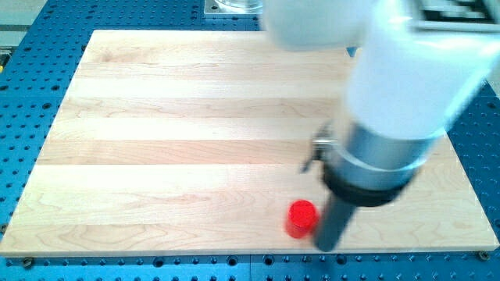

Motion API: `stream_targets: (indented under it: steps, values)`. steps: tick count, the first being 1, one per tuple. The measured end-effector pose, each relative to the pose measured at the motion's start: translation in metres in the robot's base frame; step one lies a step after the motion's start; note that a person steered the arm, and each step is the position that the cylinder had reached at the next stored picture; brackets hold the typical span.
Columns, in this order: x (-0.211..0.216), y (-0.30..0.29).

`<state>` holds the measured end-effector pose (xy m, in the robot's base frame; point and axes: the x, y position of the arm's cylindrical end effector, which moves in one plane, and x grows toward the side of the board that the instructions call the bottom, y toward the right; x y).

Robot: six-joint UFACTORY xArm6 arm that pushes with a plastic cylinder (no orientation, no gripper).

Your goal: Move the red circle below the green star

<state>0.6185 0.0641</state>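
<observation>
Touching the small red circle block (pixel 301 219) from the right, my tip (pixel 326 246) sits at lower centre-right of the pale wooden surface (pixel 172 140), likely to push it leftward. No claw; green star unseen.

Readable text: none anywhere in the camera view.
Red circle (pixel 301 219): plain top, no label or number.
Wooden board (pixel 172 140): bare grain, no print.
Arm housing (pixel 414 70), above the red circle: dark marks at the view's top right corner, too blurred to read.
</observation>
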Motion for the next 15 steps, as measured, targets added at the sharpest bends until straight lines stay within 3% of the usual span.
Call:
stream_targets:
  steps: [3,4,6,7,8,11,13,15]
  values:
    - [-0.042,-0.134]
    - [-0.061,-0.111]
    - [-0.043,0.022]
    - [-0.039,-0.067]
    - [-0.067,-0.083]
    - [-0.075,0.060]
    - [-0.090,0.055]
    - [-0.081,0.094]
